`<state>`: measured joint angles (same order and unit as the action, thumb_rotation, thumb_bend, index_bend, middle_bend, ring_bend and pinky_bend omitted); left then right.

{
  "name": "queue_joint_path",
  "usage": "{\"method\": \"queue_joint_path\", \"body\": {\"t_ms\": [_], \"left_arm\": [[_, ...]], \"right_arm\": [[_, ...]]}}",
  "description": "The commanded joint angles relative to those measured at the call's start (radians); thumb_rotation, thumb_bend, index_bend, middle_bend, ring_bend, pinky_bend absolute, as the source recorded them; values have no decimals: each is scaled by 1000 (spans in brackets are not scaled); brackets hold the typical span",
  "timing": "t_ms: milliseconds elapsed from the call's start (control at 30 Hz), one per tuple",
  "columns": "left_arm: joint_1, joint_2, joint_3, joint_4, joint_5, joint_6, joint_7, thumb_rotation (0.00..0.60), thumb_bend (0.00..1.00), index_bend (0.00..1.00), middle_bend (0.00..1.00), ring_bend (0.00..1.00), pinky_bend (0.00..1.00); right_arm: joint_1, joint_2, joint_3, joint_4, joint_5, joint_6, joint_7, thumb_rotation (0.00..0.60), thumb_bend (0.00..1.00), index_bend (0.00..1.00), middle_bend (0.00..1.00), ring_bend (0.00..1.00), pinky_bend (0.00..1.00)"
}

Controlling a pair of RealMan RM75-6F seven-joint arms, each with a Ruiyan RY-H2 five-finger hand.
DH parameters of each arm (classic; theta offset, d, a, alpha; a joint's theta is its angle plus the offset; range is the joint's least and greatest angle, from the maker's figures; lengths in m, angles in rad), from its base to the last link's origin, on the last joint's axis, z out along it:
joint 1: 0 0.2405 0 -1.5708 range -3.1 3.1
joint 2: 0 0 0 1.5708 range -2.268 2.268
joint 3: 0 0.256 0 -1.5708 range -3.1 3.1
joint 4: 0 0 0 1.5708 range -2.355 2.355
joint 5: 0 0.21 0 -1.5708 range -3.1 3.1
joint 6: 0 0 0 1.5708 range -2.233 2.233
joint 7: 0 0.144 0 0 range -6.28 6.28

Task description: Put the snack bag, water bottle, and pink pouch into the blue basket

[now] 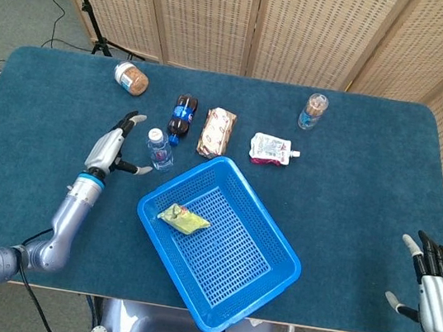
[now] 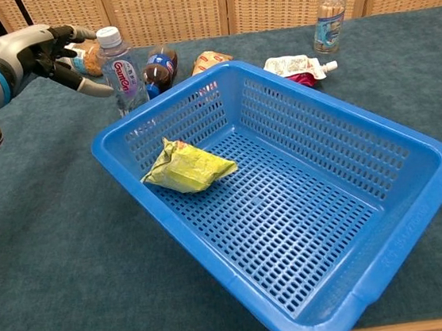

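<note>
So the bottle (image 1: 158, 149) is what we're after right now. It stands upright on the bench (image 1: 351, 194), just off the basket's (image 1: 270, 286) far left corner, with a cola bottle (image 1: 181, 115) lying right behind it. Our left robot hand (image 1: 112, 150) sits just beside it, fingers spread, thumb reaching under toward the base, nothing held yet. To do this well, we want to slide in level, wrap around the middle of the label and not the cap, then close firmly; it's tall and light, so a nudge probably tips it. Lift clear of the rim before swinging over.

The snack bag (image 2: 188, 168) is already in the basket. The pouch (image 1: 271, 150) lies behind the basket. Our right robot hand (image 1: 435, 291) idles open, well apart.
</note>
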<state>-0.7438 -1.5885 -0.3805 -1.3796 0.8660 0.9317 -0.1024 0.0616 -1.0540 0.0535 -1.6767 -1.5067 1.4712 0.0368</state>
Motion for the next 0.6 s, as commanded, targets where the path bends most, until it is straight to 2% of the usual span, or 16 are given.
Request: {"method": "queue_joint_path", "body": {"t_ms": [33, 333, 433, 533, 600], "left_arm": [[-40, -64, 15, 94, 24, -11, 29, 600, 70, 126, 0, 0, 77], [-111, -188, -9, 271, 34, -48, 23, 600, 111, 126, 0, 0, 77], [-149, -240, -20, 350, 35, -73, 22, 600, 170, 143, 0, 0, 77], [-172, -306, -30, 439, 49, -47, 15, 600, 251, 285, 19, 26, 100], [-176, -343, -31, 484, 63, -20, 8, 600, 305, 431, 117, 117, 176]], "right_arm": [[1, 2, 1, -1, 5, -3, 1, 600, 156, 105, 0, 0, 39], [5, 1, 0, 0, 11, -16, 0, 600, 156, 105, 0, 0, 39], [9, 1, 0, 4, 14, -26, 7, 600, 156, 105, 0, 0, 39], [13, 0, 2, 11, 23, -36, 16, 600, 156, 105, 0, 0, 39], [14, 0, 3, 15, 31, -41, 21, 600, 156, 105, 0, 0, 39]]}}
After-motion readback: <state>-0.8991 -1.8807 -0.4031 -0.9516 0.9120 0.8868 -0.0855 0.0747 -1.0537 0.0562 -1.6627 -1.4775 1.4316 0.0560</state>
